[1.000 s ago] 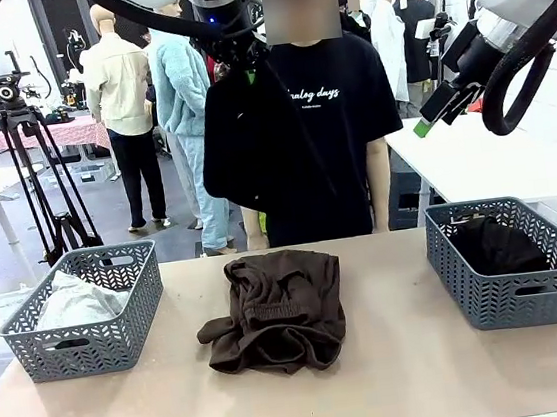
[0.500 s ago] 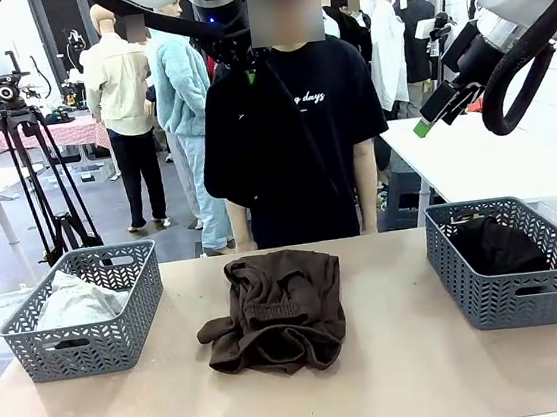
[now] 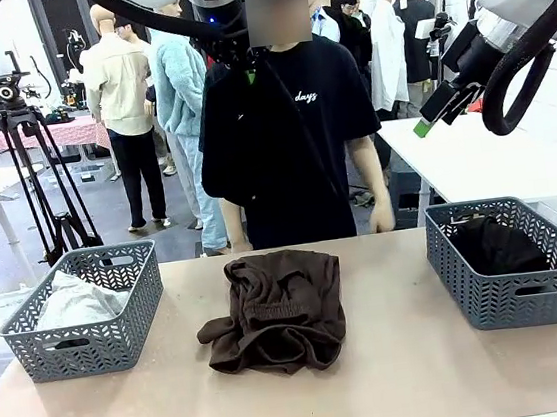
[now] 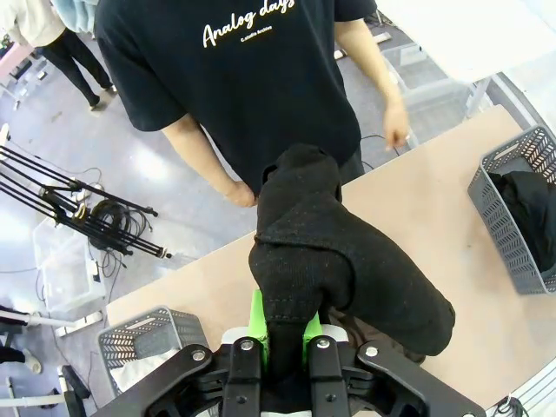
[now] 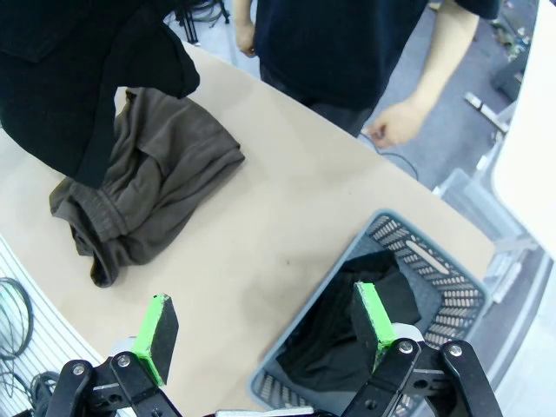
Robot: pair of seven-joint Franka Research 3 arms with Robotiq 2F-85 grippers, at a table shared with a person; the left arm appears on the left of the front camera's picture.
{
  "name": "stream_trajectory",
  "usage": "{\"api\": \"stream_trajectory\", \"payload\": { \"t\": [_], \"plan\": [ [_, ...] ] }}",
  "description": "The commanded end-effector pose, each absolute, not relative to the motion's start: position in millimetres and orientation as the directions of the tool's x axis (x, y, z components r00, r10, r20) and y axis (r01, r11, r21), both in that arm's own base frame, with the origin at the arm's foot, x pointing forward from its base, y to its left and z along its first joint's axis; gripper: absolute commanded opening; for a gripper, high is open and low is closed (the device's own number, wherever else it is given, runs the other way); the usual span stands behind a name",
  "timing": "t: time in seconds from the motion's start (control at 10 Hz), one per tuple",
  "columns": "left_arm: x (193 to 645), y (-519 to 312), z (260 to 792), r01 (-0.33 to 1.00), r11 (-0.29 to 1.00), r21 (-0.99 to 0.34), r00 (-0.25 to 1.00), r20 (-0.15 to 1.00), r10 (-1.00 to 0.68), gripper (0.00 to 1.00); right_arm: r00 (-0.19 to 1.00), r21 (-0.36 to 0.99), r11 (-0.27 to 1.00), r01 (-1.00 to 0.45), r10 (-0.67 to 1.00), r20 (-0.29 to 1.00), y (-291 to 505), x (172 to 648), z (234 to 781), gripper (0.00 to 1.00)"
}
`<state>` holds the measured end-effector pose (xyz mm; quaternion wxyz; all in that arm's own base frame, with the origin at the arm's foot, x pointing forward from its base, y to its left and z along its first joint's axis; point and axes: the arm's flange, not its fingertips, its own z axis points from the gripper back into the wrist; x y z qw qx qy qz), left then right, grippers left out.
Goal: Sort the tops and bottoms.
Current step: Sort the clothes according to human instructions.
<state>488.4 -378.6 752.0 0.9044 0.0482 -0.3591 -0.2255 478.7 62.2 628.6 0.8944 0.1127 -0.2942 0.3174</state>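
My left gripper (image 3: pixel 233 55) hangs high over the table's far edge, shut on a black garment (image 3: pixel 241 142), one of the bottoms. It dangles in front of the person's black T-shirt. In the left wrist view the same black garment (image 4: pixel 334 261) bunches out from between the green pads of the left gripper (image 4: pixel 282 323). A dark brown fleece bottom (image 3: pixel 280 309) lies crumpled mid-table, and it shows as the brown fleece (image 5: pixel 148 191) in the right wrist view. The pale grey-white top (image 3: pixel 73 300) fills the left basket (image 3: pixel 122 337). My right gripper (image 3: pixel 442 99) is raised at the upper right, open and holding nothing, and the right gripper (image 5: pixel 265 326) looks down on the table.
The right basket (image 3: pixel 515 297) holds another black garment (image 3: pixel 499 244); the right wrist view shows this basket (image 5: pixel 417 252) below. The person stands at the far edge, one hand (image 3: pixel 380 219) near the table. A tripod (image 3: pixel 37 165) stands back left.
The person has shifted a little, and one hand now shows by the table's far edge. Both arms and the hanging black garment have stayed put.
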Motion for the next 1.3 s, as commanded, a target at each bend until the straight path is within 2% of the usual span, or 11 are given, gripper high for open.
{"api": "stream_trajectory", "payload": {
  "t": [0.0, 1.2],
  "plan": [
    [485.8, -377.0, 758.5, 0.372, 0.894, 0.248, 0.631, 0.639, -0.44, 0.0, 0.642, 0.012, 0.785, -0.62, 0.498, 0.583, 63.8, 480.1, 630.1, 1.0],
    [485.8, -377.0, 758.5, 0.372, 0.894, 0.248, 0.631, 0.639, -0.44, 0.0, 0.642, 0.012, 0.785, -0.62, 0.498, 0.583, 63.8, 480.1, 630.1, 1.0]
  ]
}}
